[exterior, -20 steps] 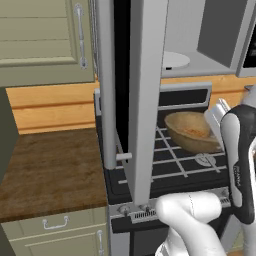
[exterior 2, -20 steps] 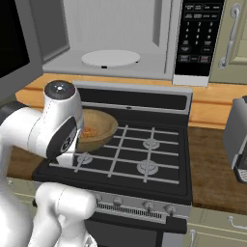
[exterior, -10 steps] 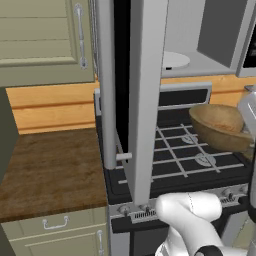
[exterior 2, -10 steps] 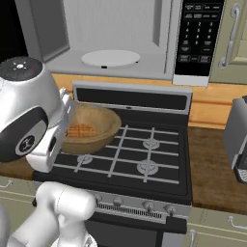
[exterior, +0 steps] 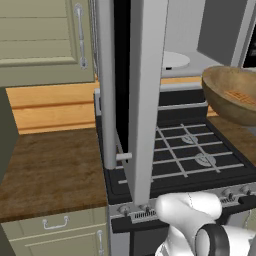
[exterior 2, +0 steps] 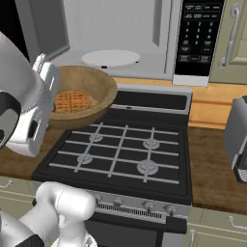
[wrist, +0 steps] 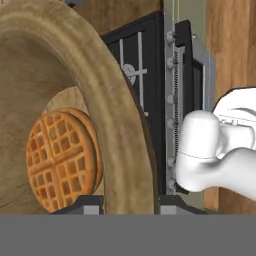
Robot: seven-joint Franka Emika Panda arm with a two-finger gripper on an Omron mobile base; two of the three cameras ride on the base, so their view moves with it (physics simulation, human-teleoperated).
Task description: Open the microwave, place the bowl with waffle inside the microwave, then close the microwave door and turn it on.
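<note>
While clamped by its thick rim between the two finger tips of the gripper [wrist: 127, 202] at the bottom of the hand view, the bowl [exterior 2: 77, 99] hangs clear of the black stove [exterior 2: 125, 149], at left centre of the right base view and at the right edge of the left base view. Carries the waffle [exterior 2: 72, 102] flat on its floor, well inside the wall, grid pattern plainly readable. Looks rigid and wooden, likely light for its bulk, so a pinch on one side of the rim probably holds, though probably with a tendency to sag or twist about the jaws. Appears tilted toward the gripper in both base views; worth levelling, since the waffle lies loose and could slide toward the low side. Best grip judged to be exactly where it is now, across the rim, one tip inside and one outside. Ahead, the microwave [exterior 2: 144, 38] stands open at the top of the right base view, white turntable [exterior 2: 110, 57] bare, with the microwave door [exterior: 131, 95] swung out edge-on through the middle of the left base view. Needs care in clearing the cavity's lower lip.
</note>
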